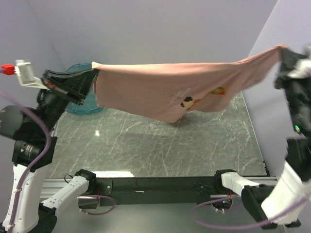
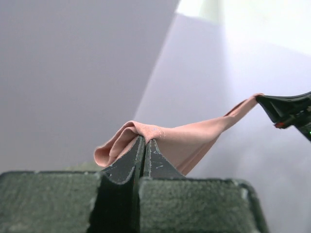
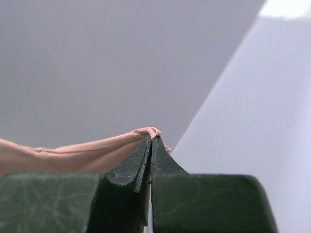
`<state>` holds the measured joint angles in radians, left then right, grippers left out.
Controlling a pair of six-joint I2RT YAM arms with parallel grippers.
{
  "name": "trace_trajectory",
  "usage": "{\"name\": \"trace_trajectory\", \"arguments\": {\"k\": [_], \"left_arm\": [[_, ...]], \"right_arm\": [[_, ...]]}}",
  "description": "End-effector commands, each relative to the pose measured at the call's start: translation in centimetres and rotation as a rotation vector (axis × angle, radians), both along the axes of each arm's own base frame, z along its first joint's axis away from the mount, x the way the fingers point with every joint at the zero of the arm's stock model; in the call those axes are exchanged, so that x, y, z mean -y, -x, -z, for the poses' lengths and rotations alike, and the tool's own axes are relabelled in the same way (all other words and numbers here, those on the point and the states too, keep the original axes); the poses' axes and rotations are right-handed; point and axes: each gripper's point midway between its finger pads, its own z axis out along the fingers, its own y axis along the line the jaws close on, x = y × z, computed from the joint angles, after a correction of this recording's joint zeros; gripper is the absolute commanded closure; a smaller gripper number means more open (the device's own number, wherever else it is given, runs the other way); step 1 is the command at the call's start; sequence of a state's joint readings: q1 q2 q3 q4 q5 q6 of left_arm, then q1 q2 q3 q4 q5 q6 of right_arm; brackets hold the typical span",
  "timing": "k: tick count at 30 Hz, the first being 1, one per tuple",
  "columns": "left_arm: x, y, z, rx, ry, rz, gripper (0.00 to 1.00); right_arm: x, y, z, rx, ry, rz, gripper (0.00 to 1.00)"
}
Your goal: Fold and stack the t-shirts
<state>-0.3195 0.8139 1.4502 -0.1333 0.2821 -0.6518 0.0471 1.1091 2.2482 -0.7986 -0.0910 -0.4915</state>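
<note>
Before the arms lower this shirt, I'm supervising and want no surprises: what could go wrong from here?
1. The left tool and right tool each pinch only a thin edge of the shirt, stretched in the air; a tug could pull it free.
2. The shirt's left end hangs by the bin; lowering might drape cloth on it, not the table.

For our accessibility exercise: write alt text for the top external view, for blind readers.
A dusty-pink t-shirt hangs stretched between the left end effector and the right end effector, above a grey marbled table. A teal bin stands at the far left.
</note>
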Motion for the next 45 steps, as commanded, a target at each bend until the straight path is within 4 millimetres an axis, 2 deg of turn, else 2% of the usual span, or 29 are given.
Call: {"name": "trace_trajectory", "arguments": {"k": [1,4,6,9,12,15,16,18,19,20,21,22,23,25,26,27,28,29,30,32,33,36,37,38,39,40,42,44,45], "left_arm": [[1.2,6.1,-6.1,0.246,0.026,0.193,0.99],[0.6,8.9,-8.5,0.324,0.056,0.222,0.99],[0.2,9.5,-8.9,0.338,0.069,0.206,0.99],[-0.3,7.6,-8.0,0.286,0.072,0.137,0.99],[-0.2,2.3,-4.0,0.118,0.057,0.041,1.0],[0.4,-4.0,2.8,-0.077,0.013,-0.045,1.0],[0.9,-6.5,7.0,-0.172,-0.017,-0.065,1.0],[0.5,-10.2,12.0,-0.286,-0.038,-0.149,1.0],[0.4,-11.6,14.6,-0.333,-0.052,-0.184,1.0],[0.4,-14.0,20.3,-0.449,-0.093,-0.221,1.0],[0.2,-15.4,22.2,-0.47,-0.087,-0.252,1.0],[-0.3,-16.8,26.0,-0.54,-0.102,-0.295,1.0],[-0.5,-19.1,29.8,-0.623,-0.132,-0.321,1.0],[-2.1,-22.1,32.5,-0.684,-0.124,-0.429,1.0],[-2.8,-24.4,36.2,-0.765,-0.149,-0.463,1.0],[-3.4,-25.8,37.3,-0.795,-0.147,-0.496,1.0],[-3.4,-27.6,36.2,-0.801,-0.13,-0.502,1.0],[-3.7,-29.4,39.5,-0.882,-0.157,-0.504,1.0],[-3.3,-31.7,36.7,-0.847,-0.137,-0.495,0.83],[-3.2,-33.1,39.7,-0.968,-0.206,-0.502,0.61],[-3.0,-33.7,39.0,-0.966,-0.214,-0.498,0.49],[-1.7,-34.5,34.3,-0.872,-0.233,-0.428,0.36],[-1.4,-34.1,33.4,-0.843,-0.242,-0.409,0.33],[-0.6,-33.0,30.6,-0.76,-0.253,-0.351,0.32],[-0.5,-32.1,30.7,-0.747,-0.27,-0.33,0.28],[-0.4,-30.6,28.0,-0.68,-0.267,-0.31,0.25],[-0.6,-28.7,27.6,-0.639,-0.298,-0.299,0.23],[-1.5,-26.1,25.2,-0.573,-0.315,-0.323,0.2],[-2.6,-24.5,24.8,-0.564,-0.316,-0.365,0.15]], "right_arm": [[2.6,8.9,-9.1,0.396,-0.085,0.113,1.0],[3.0,11.3,-11.2,0.491,-0.099,0.13,1.0],[3.0,10.4,-11.6,0.493,-0.095,0.133,1.0],[2.5,6.7,-10.8,0.429,-0.093,0.109,1.0],[1.2,0.3,-7.7,0.283,-0.082,0.047,1.0],[0.0,-6.9,-2.7,0.112,-0.083,-0.005,1.0],[-0.2,-10.0,0.1,0.039,-0.084,-0.011,1.0],[-1.0,-14.3,4.1,-0.062,-0.08,-0.04,1.0],[-1.4,-17.2,7.6,-0.132,-0.087,-0.054,1.0],[-2.1,-19.9,10.8,-0.205,-0.088,-0.087,1.0],[-2.9,-21.7,13.0,-0.25,-0.087,-0.1,1.0],[-3.4,-25.3,17.5,-0.335,-0.099,-0.101,1.0],[-3.8,-27.2,19.8,-0.379,-0.102,-0.104,1.0],[-5.1,-30.7,22.5,-0.426,-0.119,-0.103,1.0],[-5.9,-34.4,27.7,-0.53,-0.13,-0.09,1.0],[-5.6,-36.1,29.3,-0.556,-0.137,-0.035,0.95],[-6.7,-39.2,32.3,-0.619,-0.134,-0.016,0.86],[-7.1,-40.4,33.0,-0.631,-0.126,-0.003,0.75],[-7.0,-40.9,34.4,-0.633,-0.104,0.084,0.42],[-7.1,-41.6,34.7,-0.608,-0.085,0.103,0.23],[-7.0,-41.7,33.7,-0.604,-0.106,0.098,0.19],[-6.1,-40.0,34.7,-0.707,-0.169,0.05,0.18],[-6.9,-38.4,33.0,-0.705,-0.184,-0.039,0.18],[-6.2,-37.4,32.9,-0.723,-0.186,-0.076,0.18],[-6.4,-35.9,34.4,-0.779,-0.173,-0.127,0.17],[-7.4,-33.5,33.0,-0.789,-0.159,-0.24,0.17],[-6.5,-30.8,35.3,-0.873,-0.175,-0.284,0.16],[-5.1,-28.4,35.8,-0.914,-0.226,-0.315,0.16],[-4.7,-27.1,37.7,-0.971,-0.263,-0.313,0.16]]}}
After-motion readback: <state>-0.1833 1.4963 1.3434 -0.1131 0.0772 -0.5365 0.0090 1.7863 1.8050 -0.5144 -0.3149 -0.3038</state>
